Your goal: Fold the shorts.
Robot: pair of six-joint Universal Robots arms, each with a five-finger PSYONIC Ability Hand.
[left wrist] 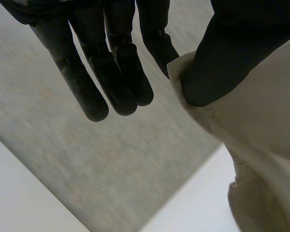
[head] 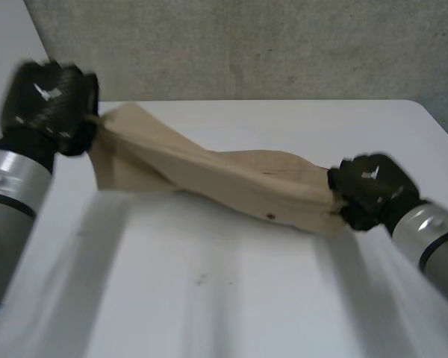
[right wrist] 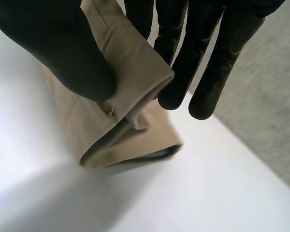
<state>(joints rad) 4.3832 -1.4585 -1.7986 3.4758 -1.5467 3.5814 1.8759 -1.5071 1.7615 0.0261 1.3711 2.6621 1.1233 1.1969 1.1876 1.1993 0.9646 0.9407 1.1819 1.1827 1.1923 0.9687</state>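
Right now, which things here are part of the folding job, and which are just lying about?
Job: tan cloth shorts; black left hand and black right hand, each pinching one end.
Just there: white table; grey floor.

- We see shorts (head: 224,183) strung diagonally from left hand (head: 48,104), upper left, to right hand (head: 369,190), centre right: a barrier.
- We note bare table (head: 209,298) across the lower frame.
- Bare strip upper right, ending at the table's far edge.
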